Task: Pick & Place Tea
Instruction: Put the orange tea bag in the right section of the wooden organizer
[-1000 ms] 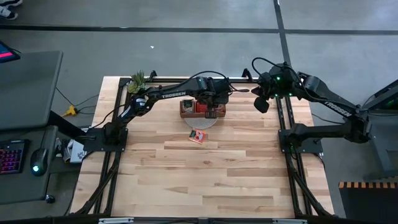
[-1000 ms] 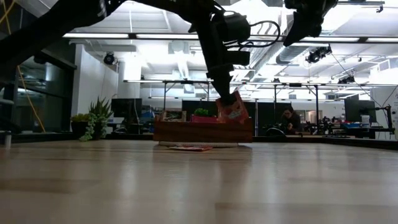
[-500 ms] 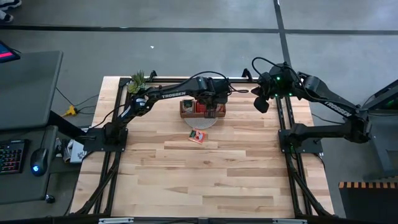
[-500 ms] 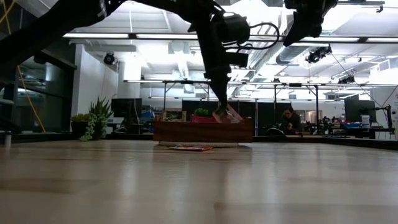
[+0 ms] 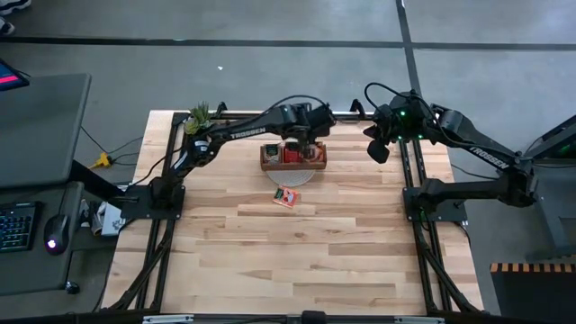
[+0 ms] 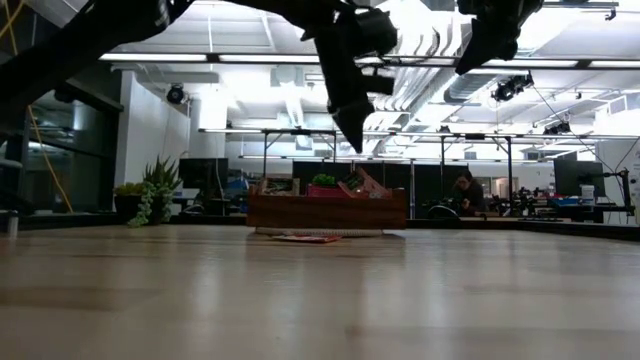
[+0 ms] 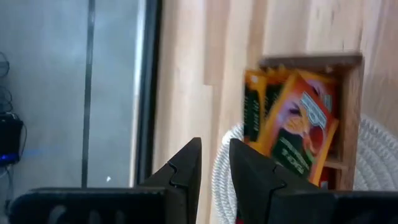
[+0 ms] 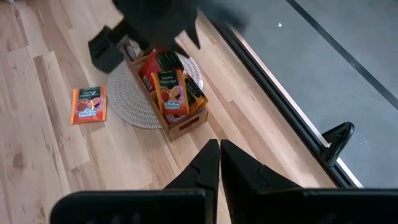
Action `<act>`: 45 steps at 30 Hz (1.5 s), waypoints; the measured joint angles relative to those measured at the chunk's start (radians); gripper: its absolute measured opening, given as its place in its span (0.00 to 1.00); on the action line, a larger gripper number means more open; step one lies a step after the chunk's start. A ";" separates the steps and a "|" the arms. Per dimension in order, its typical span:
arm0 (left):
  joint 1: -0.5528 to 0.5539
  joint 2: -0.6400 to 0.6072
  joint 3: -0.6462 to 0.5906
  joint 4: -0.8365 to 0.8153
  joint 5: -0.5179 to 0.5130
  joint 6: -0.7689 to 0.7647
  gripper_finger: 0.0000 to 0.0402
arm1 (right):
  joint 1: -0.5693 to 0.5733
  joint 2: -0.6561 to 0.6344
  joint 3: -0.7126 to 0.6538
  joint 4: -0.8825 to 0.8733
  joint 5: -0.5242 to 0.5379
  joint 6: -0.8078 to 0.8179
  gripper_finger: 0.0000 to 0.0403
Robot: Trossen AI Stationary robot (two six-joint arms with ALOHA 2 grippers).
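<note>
Orange sachets (image 8: 169, 87) stood in the end compartment of the tray (image 5: 293, 156), which sat on a round mat (image 8: 134, 102). One sachet (image 5: 286, 196) lay flat on the table (image 5: 297, 261) just in front. The left gripper (image 6: 352, 135) hung above the tray, fingers slightly apart, apparently empty. The right gripper (image 5: 378, 148) waited closed, well aside.

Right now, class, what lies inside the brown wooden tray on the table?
Inside the brown wooden three-compartment tray, orange and red tea sachets stand packed in the end compartment. The other compartments hold sachets too.
</note>
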 joint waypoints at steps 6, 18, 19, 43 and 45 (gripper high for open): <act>0.023 -0.007 0.047 -0.013 0.013 -0.026 0.20 | 0.000 0.000 0.000 0.000 0.000 0.000 0.03; 0.110 -0.033 0.043 -0.125 0.325 -0.239 0.20 | 0.000 0.011 0.000 0.023 -0.109 -0.064 0.03; 0.123 -0.049 0.042 -0.137 0.353 -0.251 0.20 | 0.000 0.013 -0.006 0.049 -0.133 -0.080 0.03; 0.245 -0.487 0.010 -0.208 0.312 -0.219 0.20 | -0.029 0.327 -0.256 0.833 -0.473 0.029 0.22; 0.258 -0.518 -0.013 -0.207 0.307 -0.212 0.20 | -0.034 0.375 -0.190 0.764 -0.476 -0.014 0.30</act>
